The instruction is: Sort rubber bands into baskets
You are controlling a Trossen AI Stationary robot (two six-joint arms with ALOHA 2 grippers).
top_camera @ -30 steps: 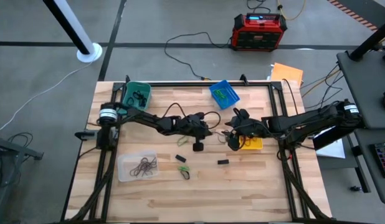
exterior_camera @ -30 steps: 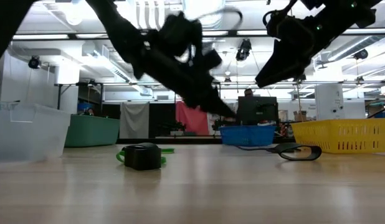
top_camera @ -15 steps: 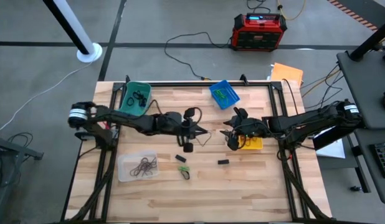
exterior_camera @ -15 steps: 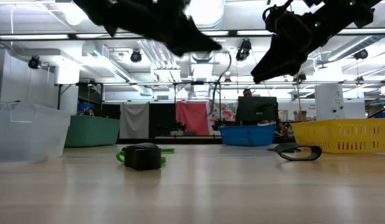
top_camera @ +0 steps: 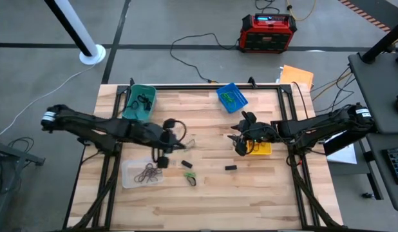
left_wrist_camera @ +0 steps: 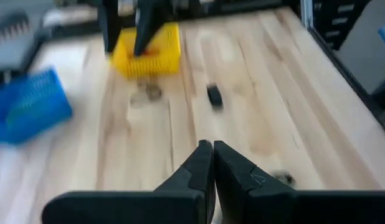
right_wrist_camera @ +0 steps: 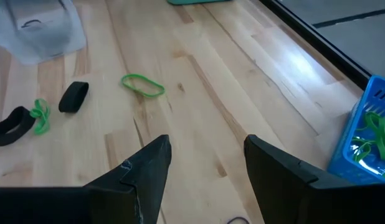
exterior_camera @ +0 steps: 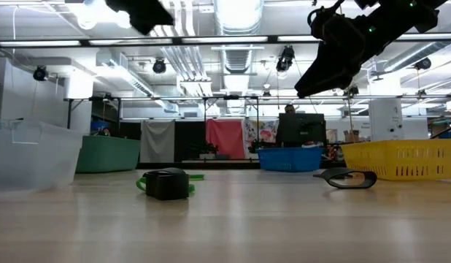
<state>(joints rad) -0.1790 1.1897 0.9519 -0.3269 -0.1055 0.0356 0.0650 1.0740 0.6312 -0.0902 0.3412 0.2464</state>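
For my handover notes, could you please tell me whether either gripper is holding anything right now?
Yes: the left gripper is shut on a thin dark loop, the right gripper open and empty.

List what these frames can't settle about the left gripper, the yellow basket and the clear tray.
- Left gripper: shut; what the thin dark loop it holds is made of is unclear, the left wrist view is blurred and the high view too small.
- Yellow basket: contents hidden under the right gripper in the high view, behind the mesh wall in the low view.
- Clear tray: band colours too small in the high view.

Light butcher-block wooden table (top_camera: 205,200): four small plastic baskets — teal (top_camera: 140,100), blue (top_camera: 232,97), yellow (top_camera: 261,147), clear (top_camera: 142,173); loose green rubber band (right_wrist_camera: 142,85); small black block (top_camera: 230,168).
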